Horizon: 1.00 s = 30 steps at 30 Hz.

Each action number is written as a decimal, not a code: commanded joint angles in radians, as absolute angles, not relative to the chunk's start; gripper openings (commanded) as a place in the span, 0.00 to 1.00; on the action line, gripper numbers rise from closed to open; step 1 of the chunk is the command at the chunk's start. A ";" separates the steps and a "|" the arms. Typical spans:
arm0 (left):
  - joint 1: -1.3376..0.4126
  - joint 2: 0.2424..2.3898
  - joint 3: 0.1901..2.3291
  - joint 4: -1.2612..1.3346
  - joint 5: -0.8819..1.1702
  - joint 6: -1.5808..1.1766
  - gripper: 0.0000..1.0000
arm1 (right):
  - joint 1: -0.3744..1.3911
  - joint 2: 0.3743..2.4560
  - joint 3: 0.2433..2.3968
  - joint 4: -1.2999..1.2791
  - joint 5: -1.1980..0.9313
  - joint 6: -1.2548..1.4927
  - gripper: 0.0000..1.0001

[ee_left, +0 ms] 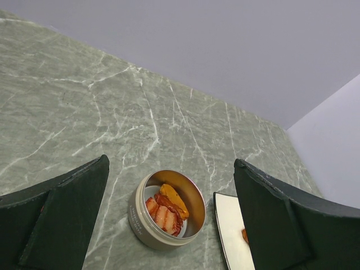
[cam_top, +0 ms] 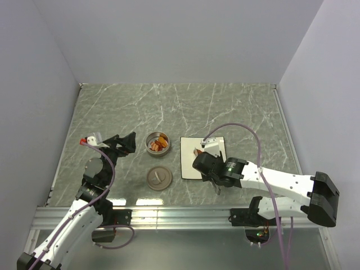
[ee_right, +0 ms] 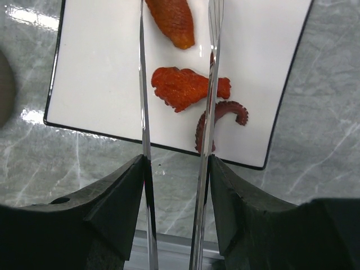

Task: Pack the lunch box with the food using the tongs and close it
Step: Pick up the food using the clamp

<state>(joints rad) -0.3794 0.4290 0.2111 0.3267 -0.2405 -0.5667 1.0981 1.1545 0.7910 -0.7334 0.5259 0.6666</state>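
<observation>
1. Three pieces of food (ee_right: 183, 87) lie on the white square plate with a thin dark rim (ee_right: 101, 73), in the upper half of the right wrist view. An orange-brown chunk is at the top edge, a flat red piece at centre, and a dark curled tentacle just below and right of it.
2. The slender silver metal tongs (ee_right: 143, 101) run up the middle of that view with their two thin arms parted. The flat red piece sits mostly between them (whether either arm touches it cannot be told).
3. The right gripper (ee_right: 177, 163) grasps the tongs at lower centre, one dark finger pressed against the outside of each arm.
4. The small round silver metal tin (cam_top: 158, 143) stands at the centre of the top view, just left of the plate. It is uncovered, with orange and red-streaked pieces inside.
5. Its brownish-grey disc lid (cam_top: 158, 178) lies flat on the grey-green marble table (cam_top: 236, 112), directly below the tin in the frame and apart from it.
6. The left gripper (cam_top: 126, 142) sits left of the tin, fingers spread wide and holding nothing.
</observation>
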 commanded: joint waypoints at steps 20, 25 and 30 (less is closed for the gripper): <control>-0.382 0.416 0.204 0.342 -0.224 -0.580 1.00 | 1.075 1.160 0.813 -0.689 0.491 0.635 0.32; -0.382 0.416 0.204 0.342 -0.224 -0.580 1.00 | 1.075 1.132 0.864 -0.704 0.514 0.623 0.31; -0.382 0.416 0.204 0.341 -0.224 -0.580 1.00 | 1.074 1.137 0.917 -0.706 0.531 0.603 0.31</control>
<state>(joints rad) -0.3794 0.4267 0.2108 0.3260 -0.2401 -0.5701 1.0798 1.1648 0.8551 -0.7113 0.4877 0.6228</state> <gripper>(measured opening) 0.995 0.339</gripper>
